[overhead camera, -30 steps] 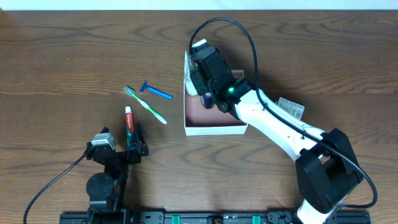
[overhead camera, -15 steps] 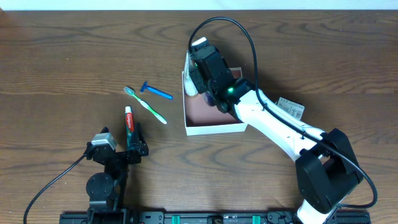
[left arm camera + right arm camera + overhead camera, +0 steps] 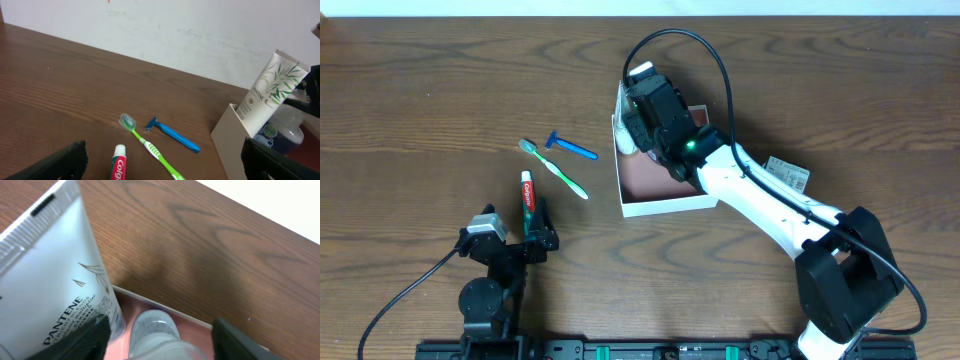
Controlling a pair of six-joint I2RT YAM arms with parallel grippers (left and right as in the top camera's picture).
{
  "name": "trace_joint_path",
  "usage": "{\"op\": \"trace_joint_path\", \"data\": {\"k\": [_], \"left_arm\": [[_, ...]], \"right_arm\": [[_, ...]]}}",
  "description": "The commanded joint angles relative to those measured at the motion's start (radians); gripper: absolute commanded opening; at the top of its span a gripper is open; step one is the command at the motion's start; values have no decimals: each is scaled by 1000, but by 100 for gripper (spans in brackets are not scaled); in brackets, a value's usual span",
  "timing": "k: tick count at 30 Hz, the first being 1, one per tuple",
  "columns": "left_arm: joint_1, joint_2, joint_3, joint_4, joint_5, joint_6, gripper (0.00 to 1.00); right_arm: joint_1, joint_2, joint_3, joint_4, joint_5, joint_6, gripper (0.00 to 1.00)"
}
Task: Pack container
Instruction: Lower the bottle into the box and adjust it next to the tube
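The container [image 3: 665, 205] is a shallow white-walled box with a reddish-brown floor, right of centre; its wall shows in the left wrist view [image 3: 230, 135] and its rim in the right wrist view [image 3: 170, 311]. A white Pantene tube [image 3: 623, 140] [image 3: 267, 95] [image 3: 55, 275] leans in its far-left corner. My right gripper [image 3: 645, 125] [image 3: 157, 340] hovers open over that corner, fingers either side of a clear-capped bottle [image 3: 155, 330] [image 3: 285, 132] in the box. My left gripper [image 3: 530, 238] [image 3: 170, 170] is open and empty near the front edge, by a toothpaste tube [image 3: 528, 195] [image 3: 119, 165].
A green toothbrush [image 3: 555, 170] [image 3: 150, 147] and a blue razor [image 3: 570, 147] [image 3: 172, 134] lie on the wood left of the container. A small green-and-white carton [image 3: 787, 173] lies to its right, beside the right arm.
The right gripper has shifted slightly over the container's far-left corner, and the container has turned a little. The left arm has not moved.
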Motion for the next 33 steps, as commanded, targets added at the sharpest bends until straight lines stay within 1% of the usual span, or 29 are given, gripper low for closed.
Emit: {"op": "trace_joint_path", "data": {"k": [1, 8, 13, 22, 30, 33], "left_arm": [[2, -6, -17, -35, 7, 12, 98], [2, -6, -17, -35, 7, 12, 98], [2, -6, -17, -35, 7, 12, 98], [2, -6, -17, -35, 7, 12, 98], [2, -6, -17, -35, 7, 12, 98], [2, -6, -17, -35, 7, 12, 98]], "right_arm": [[11, 5, 10, -8, 13, -6, 70], [11, 5, 10, -10, 13, -5, 70], [11, -9, 10, -10, 12, 25, 71], [11, -132, 10, -38, -23, 65, 73], [9, -253, 10, -114, -28, 137, 72], [-5, -277, 10, -195, -28, 201, 67]]}}
